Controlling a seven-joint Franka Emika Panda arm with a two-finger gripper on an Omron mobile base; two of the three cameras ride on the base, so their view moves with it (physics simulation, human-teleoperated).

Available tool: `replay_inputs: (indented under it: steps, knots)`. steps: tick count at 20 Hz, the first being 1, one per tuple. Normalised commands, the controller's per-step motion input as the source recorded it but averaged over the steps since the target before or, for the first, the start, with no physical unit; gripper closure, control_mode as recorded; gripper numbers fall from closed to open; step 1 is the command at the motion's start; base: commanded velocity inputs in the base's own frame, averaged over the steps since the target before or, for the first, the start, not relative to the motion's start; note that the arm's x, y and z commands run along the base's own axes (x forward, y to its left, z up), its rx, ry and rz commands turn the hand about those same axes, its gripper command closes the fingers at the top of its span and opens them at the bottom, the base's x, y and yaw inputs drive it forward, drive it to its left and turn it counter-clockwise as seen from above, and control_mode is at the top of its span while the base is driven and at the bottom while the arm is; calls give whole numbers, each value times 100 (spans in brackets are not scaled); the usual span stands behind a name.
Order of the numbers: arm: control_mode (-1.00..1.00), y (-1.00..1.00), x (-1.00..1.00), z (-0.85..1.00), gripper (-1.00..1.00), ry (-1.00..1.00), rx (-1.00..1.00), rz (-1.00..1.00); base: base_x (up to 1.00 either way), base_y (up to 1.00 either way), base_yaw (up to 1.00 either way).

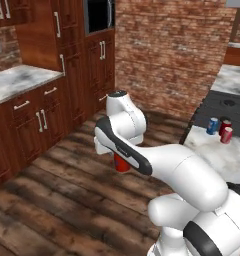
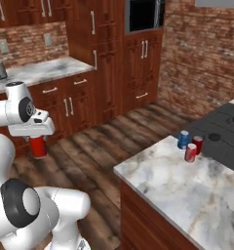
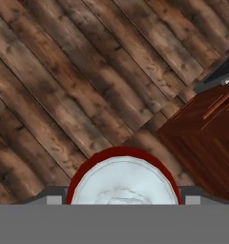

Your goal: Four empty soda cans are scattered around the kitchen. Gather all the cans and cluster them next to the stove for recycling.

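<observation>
Wood-plank floor [image 1: 67,200] and red-brown cabinets [image 1: 37,120] with brick walls behind make up the kitchen; a marble worktop [image 2: 187,190] runs up to the black stove [image 2: 226,132]. Furthest left in the right base view, the gripper [image 2: 37,139] hangs off the folded arm with a red can [image 2: 38,146] upright beneath it, carried over the floor and touching nothing else. In the hand view the can's silver top [image 3: 122,183] with its red rim sits centred between the jaws, which stand wide and pinch the can across its full width; gripped from above so it stays vertical for a clean set-down, I judge. Well to the right of the jaws and across open floor, three cans are already clustered on the worktop just beside the stove edge: a blue can [image 2: 183,139], a red can at the stove edge [image 2: 198,144] and a nearer red can [image 2: 190,153], close together. Judgement: the held can is the fourth; carry to the cluster remains.
</observation>
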Motion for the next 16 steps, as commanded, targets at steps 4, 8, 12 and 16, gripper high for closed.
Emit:
replay_inputs:
  steps: [4,8,12,16]
  knots:
    - [100,0,0,0,100,0,0,0,30,28,-39]
    - [100,0,0,0,100,0,0,0,31,27,-39]
    - [100,0,0,0,100,0,0,0,31,27,-39]
    - [100,0,0,0,100,0,0,0,34,38,-35]
